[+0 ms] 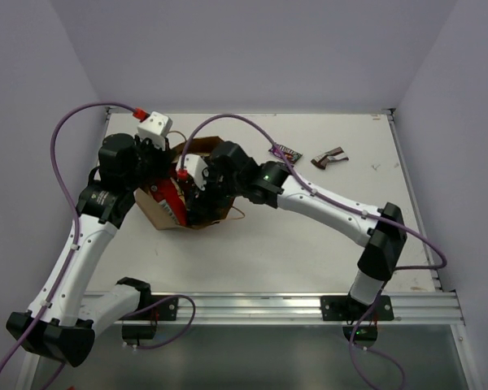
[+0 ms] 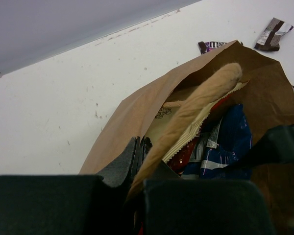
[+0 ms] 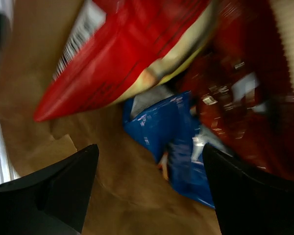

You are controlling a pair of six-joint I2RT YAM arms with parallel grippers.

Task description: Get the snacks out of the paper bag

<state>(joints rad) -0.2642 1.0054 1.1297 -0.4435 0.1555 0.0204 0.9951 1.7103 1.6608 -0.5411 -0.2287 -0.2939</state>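
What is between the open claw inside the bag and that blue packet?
Nothing visible. The right gripper has its fingers open on either side of the blue packet, with only the paper bag wall beneath. A red chip bag lies beyond it, out of the path.

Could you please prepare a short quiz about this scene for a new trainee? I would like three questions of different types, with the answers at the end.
1. True or false: the right hand stands open inside the tall brown paper bag.
2. What does the left hand grip? A) the bag's paper rim; B) a purple cable; C) a candy bar.
3. Fill in: in the right wrist view, the crinkly packet below the red chip bag is coloured ____.
Key: 1 true; 2 A; 3 blue.
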